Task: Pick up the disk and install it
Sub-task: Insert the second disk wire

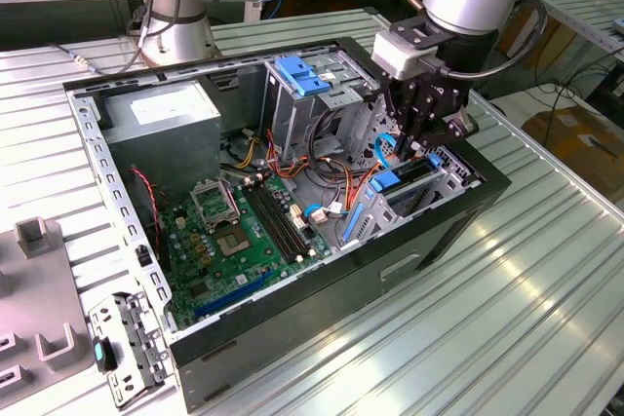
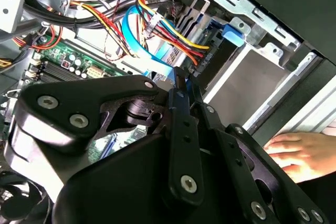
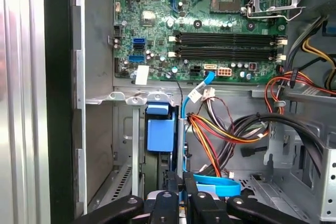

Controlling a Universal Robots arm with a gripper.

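Exterior view, its left to its right. Grey moulded tray (image 1: 39,319) on a ribbed aluminium table (image 1: 507,319). Next, an open black steel computer case (image 1: 429,241), side panel off. Inside, at the far left: a dull grey metal box (image 1: 161,119) with a plain white sticker. Below it a green circuit board (image 1: 239,241), glossy, studded with slots and a bare square socket. Centre back: a bright metal drive cage (image 1: 302,104) with a blue plastic handle on top. Orange, red and yellow wires (image 1: 331,177) tangle between the cage and the bay.

Right end of the case: the disk (image 1: 405,185) sits on edge in the lower metal bay, blue rail end showing. The gripper (image 1: 414,138) hangs directly over it, black fingers drawn close together on a blue cable beside the disk, apparently clamped on it, though the contact is partly hidden.

In the second wrist view a person's hand (image 2: 296,153) rests just outside the case.
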